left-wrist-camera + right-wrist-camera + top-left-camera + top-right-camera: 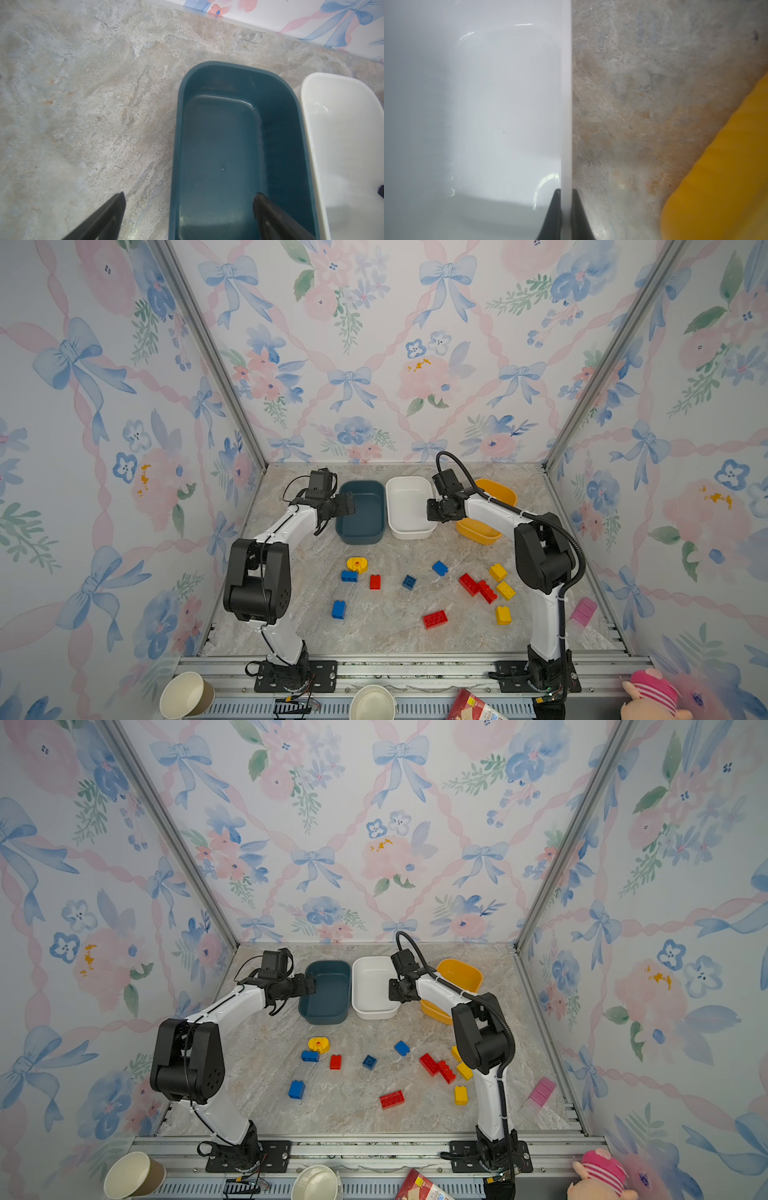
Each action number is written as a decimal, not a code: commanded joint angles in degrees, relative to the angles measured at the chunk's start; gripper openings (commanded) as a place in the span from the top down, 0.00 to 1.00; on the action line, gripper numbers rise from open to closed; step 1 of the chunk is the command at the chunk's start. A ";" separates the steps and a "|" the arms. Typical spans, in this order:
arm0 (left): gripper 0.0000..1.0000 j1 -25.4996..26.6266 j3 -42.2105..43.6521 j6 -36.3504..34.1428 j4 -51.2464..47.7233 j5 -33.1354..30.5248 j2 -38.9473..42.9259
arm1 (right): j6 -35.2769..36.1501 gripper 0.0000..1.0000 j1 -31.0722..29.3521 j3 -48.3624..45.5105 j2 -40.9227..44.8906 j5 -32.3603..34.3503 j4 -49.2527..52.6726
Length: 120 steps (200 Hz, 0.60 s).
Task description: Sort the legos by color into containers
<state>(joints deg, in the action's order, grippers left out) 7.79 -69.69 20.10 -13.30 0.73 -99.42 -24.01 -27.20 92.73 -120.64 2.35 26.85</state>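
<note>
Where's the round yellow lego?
In both top views the round yellow lego lies left of centre, beside a blue brick, in front of the dark blue tub.

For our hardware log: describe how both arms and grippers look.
The left arm and right arm match: white links, bulky black joints. A ribbed black hose follows the right arm; thin cables the left. The left gripper and right gripper are black, with tapered fingers.

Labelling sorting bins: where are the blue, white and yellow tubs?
blue tub (pixel 368 516): a top view, bare floor.
white tub (pixel 407 506): a top view, bare floor.
yellow tub (pixel 501 488): a top view, far wall.
</note>
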 commanded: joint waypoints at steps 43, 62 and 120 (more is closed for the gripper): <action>0.02 -0.32 1.13 1.26 0.47 -0.26 1.63 | -3.08 0.98 -1.45 -1.26 1.39 -0.59 4.85; 0.02 -0.32 0.96 1.35 0.51 -0.25 1.68 | -3.82 0.86 -1.45 -0.80 1.41 -1.38 5.56; 0.02 -0.32 0.78 1.78 0.69 -0.29 1.93 | -4.29 0.54 1.33 -1.49 7.47 -1.29 5.73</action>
<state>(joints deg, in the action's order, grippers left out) 7.79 -69.47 21.15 -13.30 0.69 -99.33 -27.92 -27.33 91.79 -118.69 1.61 30.48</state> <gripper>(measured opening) 0.979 0.434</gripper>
